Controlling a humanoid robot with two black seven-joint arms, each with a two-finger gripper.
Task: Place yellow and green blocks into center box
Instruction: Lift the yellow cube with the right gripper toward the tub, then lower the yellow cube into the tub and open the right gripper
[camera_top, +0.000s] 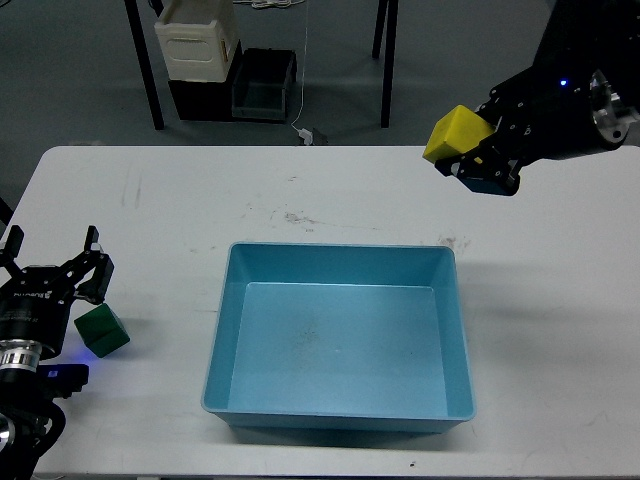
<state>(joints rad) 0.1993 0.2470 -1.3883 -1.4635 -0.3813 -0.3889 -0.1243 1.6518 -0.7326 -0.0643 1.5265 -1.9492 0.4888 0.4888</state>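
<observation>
The light-blue tray (340, 340) sits in the middle of the white table and is empty. My right gripper (462, 150) is shut on the yellow block (456, 133) and holds it in the air, above the table beyond the tray's far right corner. The dark green block (101, 331) lies on the table left of the tray. My left gripper (52, 255) is open, with its fingers spread just above and left of the green block, not touching it.
A cream-white bin (197, 40) and a dark grey crate (262, 85) stand on the floor behind the table. Table legs (146, 70) rise at the back. The table's near edge (300, 470) runs just below the tray.
</observation>
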